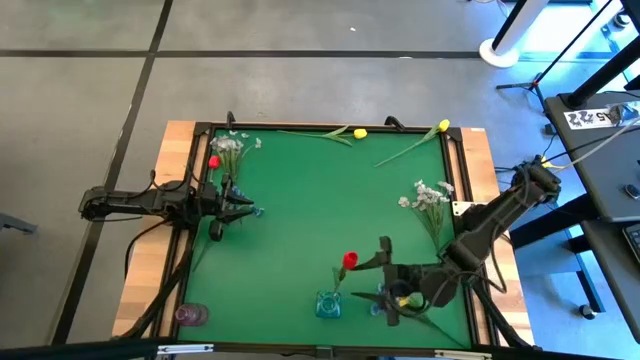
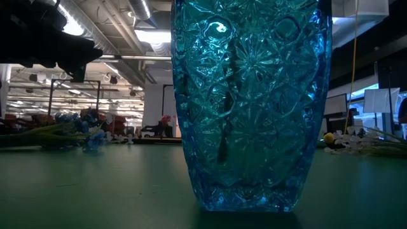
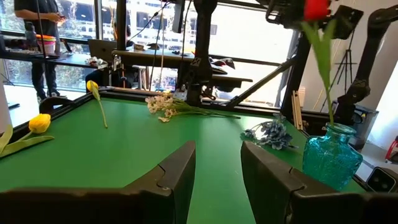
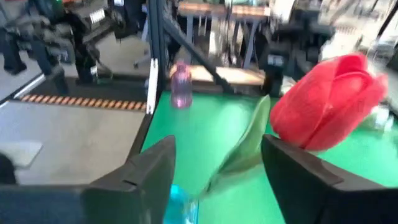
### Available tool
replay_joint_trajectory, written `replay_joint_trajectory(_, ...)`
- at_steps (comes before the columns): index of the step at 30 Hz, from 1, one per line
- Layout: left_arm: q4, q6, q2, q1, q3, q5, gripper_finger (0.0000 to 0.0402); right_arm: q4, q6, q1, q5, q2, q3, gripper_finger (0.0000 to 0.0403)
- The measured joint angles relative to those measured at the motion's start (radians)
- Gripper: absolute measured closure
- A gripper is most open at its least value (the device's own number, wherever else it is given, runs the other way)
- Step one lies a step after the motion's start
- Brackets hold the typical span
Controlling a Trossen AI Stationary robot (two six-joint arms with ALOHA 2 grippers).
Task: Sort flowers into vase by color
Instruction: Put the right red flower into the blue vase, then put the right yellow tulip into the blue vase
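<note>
A red tulip (image 1: 350,261) stands in the blue glass vase (image 1: 328,303) near the table's front edge, its stalk (image 3: 324,68) running down into the vase's neck. My right gripper (image 1: 368,262) is open, level with the tulip's head (image 4: 329,102). The head sits just beyond one finger (image 4: 298,168), and a leaf (image 4: 245,146) shows in the gap. My left gripper (image 1: 245,203) rests open at the table's left edge, with nothing between its fingers (image 3: 177,171). In the low view the vase (image 2: 251,102) fills the picture. My right gripper is open around the red tulip's head (image 4: 311,134), coming at it level from the table's right side. The head shows right over one finger's edge, and I cannot tell whether the two touch. The tulip stands upright in the vase by its own stalk.
Two yellow tulips (image 1: 360,133) (image 1: 443,126) lie at the far edge. White sprays lie at the right (image 1: 430,195) and far left (image 1: 232,143), the latter beside another red tulip (image 1: 213,162). A blue bunch (image 1: 388,297) lies under my right arm. A small purple vase (image 1: 190,314) stands on the mat's front left corner.
</note>
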Motion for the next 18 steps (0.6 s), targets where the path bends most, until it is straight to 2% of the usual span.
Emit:
replay_joint_trajectory(5,0.000,0.000,0.000,0.000,0.000,0.000,0.0276,-0.073,0.020,-0.005,-0.095,-0.027,0.000,0.0128)
replay_joint_trajectory(10,0.000,0.000,0.000,0.000,0.000,0.000,0.0276,-0.086,0.016,-0.005,-0.181,-0.036,0.000,0.0119)
replay_joint_trajectory(13,0.000,0.000,0.000,0.000,0.000,0.000,0.0276,-0.108,0.019,-0.005,-0.188,-0.038,0.008,0.0118)
replay_joint_trajectory(18,0.000,0.000,0.000,0.000,0.000,0.000,0.0276,-0.317,0.070,-0.005,-0.171,-0.044,0.108,0.0118)
